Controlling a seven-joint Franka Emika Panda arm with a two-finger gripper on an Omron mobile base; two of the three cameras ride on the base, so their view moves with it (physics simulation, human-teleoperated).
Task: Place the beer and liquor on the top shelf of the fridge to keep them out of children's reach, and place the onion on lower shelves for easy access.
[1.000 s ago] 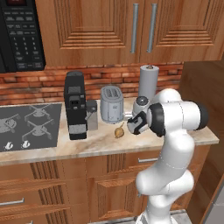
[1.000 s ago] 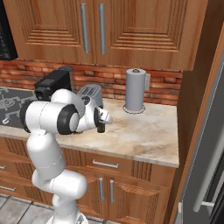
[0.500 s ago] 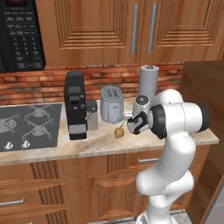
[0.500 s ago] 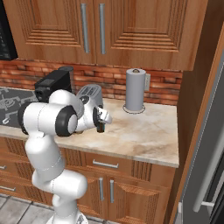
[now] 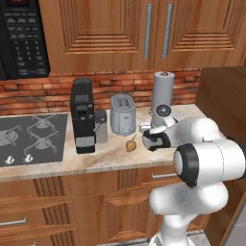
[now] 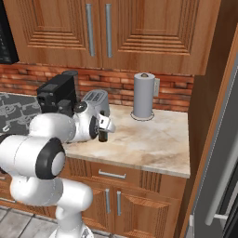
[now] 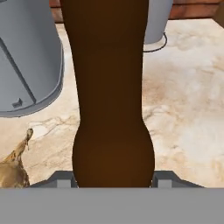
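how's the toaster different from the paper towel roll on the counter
The toaster is squat and rounded; the paper towel roll is a tall, slim upright cylinder. The toaster stands next to the black coffee machine; the paper towel roll stands further right, toward the end of the counter. Both are grey and stand near the brick wall.

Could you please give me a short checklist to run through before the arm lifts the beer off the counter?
1. Beer sits between the fingers of the gripper: ok, the hand view has it centred.
2. Grip firm: cannot tell, contact at the pads is hidden.
3. Bottle upright: ok, it looks vertical in the hand view.
4. Onion clear of the bottle: ok, it lies apart on the counter.
5. Toaster and paper towel roll clear of a straight lift: ok, both stand behind.
6. Fridge door open: no, it is shut.
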